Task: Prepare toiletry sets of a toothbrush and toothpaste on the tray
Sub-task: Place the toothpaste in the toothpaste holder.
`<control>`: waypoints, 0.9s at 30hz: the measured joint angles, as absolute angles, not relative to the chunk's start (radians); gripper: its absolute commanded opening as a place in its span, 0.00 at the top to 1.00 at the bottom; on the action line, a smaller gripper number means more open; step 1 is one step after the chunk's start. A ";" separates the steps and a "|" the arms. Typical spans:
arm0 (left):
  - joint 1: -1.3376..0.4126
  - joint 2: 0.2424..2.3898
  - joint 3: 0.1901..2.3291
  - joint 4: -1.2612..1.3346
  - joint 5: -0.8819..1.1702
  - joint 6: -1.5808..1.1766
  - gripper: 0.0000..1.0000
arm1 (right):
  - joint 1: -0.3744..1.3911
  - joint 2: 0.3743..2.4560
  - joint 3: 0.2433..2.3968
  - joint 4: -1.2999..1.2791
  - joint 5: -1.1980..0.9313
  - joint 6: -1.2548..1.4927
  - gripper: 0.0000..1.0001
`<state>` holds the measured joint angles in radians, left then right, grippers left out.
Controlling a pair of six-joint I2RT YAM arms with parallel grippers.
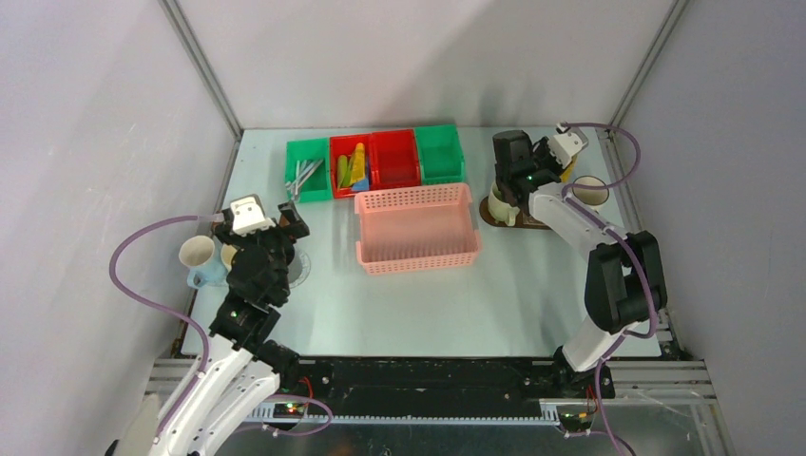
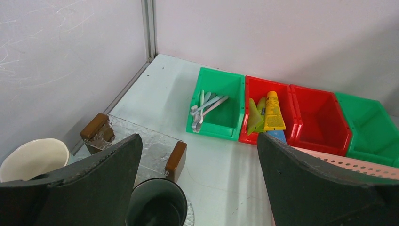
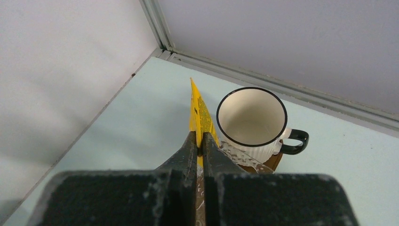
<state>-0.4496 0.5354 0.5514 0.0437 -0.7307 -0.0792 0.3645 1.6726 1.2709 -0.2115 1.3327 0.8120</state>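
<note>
Yellow and flat, a tube (image 3: 198,113) is pinched between the closed fingers of the right tool (image 3: 201,141), its crimped end pointing away from the wrist. Just right of it a white mug (image 3: 251,117) with a black rim is seen, empty, with brown wood of the tray (image 3: 276,161) showing under its edge. From above, the tray (image 1: 526,222) is found at the far right of the table (image 1: 532,294), and a cream mug (image 1: 501,204) is set on its left end.

At the near left, the left tool (image 2: 197,139) is held wide apart with nothing in it. A dark mug (image 2: 157,205) is seen just below it. Farther off, brushes (image 2: 207,106) are kept in a green bin (image 2: 230,89) and tubes (image 2: 268,113) in a red bin (image 2: 256,87) beside it. A pink basket (image 1: 415,228) is placed mid-table.
</note>
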 measured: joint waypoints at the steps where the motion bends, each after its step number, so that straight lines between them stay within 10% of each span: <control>1: -0.450 0.535 0.551 0.044 -0.731 -0.079 0.02 | 0.364 1.676 1.271 -0.212 1.334 0.815 1.00; 27: -0.451 0.545 0.533 0.052 -0.731 -0.079 0.02 | 0.364 1.689 1.283 -0.432 1.340 1.036 1.00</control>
